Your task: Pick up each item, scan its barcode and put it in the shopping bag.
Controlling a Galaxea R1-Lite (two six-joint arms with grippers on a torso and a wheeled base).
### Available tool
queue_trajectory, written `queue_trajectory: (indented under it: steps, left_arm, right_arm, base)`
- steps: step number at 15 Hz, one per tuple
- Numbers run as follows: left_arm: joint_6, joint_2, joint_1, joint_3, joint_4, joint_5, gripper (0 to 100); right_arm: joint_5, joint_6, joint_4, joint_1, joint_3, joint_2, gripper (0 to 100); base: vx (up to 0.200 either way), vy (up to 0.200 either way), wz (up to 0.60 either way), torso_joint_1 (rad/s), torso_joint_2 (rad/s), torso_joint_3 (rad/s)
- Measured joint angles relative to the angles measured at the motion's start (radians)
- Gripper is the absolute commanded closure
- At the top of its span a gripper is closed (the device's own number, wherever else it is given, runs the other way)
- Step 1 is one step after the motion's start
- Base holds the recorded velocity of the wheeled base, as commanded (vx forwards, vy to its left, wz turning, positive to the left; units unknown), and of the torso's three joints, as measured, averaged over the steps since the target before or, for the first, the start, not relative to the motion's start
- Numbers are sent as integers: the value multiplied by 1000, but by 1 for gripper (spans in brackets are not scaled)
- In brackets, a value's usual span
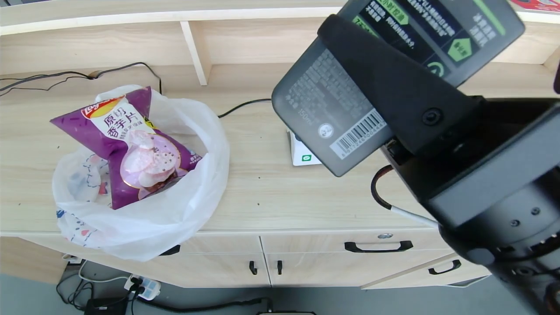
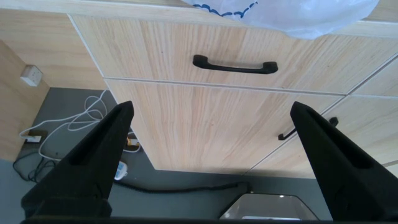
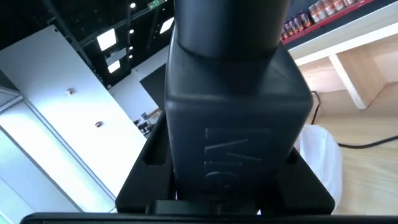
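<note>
Right jaws clamped on grey bottle [image 1: 315,105], barcode [image 1: 358,133] up, 3 o'clock of shopping bag [image 1: 205,175]; chips pack [image 1: 127,148] inside. Left jaws wide, empty.

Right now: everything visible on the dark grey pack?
The dark grey pack is flat with rounded corners, plastic-looking, carrying fine pale print and a white barcode label near one corner; the same face shows green panels. It is held tilted above the wooden counter, barcode towards the head camera, clamped by the right end effector.
</note>
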Motion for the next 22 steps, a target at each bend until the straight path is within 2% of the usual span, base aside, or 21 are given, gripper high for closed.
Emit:
queue_trajectory:
  steps: [4,8,10,13,18,22]
  left_arm:
    - [1,0,0,0,0,0,0]
    - [3,0,-1,0,1,0,0]
    - [2,0,-1,0,1,0,0]
    - [2,0,-1,0,0,0,0]
    - [1,0,-1,0,0,0,0]
    - [2,0,0,0,-1,-1,0]
  right_arm:
    - [-26,-18,6,79,35,-29,100]
    - [-26,-25,11,88,64,-48,100]
    - [-22,-82,48,23,62,-49,100]
    - [-23,-261,137,-152,63,-40,100]
    - [-21,-427,197,-413,31,-14,100]
    - [-19,-537,239,-462,4,9,100]
  base:
    - [0,0,0,0,0,0]
    - [0,0,0,0,0,0]
    - [0,0,0,0,0,0]
    - [0,0,0,0,0,0]
    - [0,40,0,0,0,0]
    - [0,200,0,-1,4,4]
